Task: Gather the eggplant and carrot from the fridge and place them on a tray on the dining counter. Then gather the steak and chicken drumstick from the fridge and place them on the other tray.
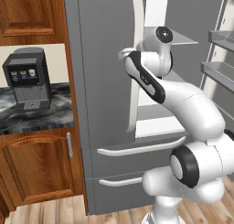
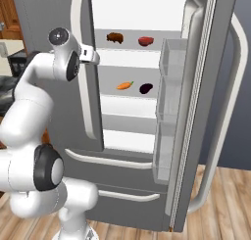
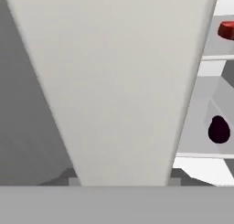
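Note:
The grey fridge has its right door swung open and its left door shut. My gripper is at the left door's long white handle. In the hand view that handle sits very close between the fingertips, which press on its edges. Inside, the upper shelf holds the chicken drumstick and the red steak. On the shelf below lie the orange carrot and the dark purple eggplant. The trays and the dining counter are out of view.
A black coffee machine stands on a marbled counter left of the fridge, with wood cabinets above and below. The open door's bins jut toward the shelves. Two drawer handles cross the fridge's lower front.

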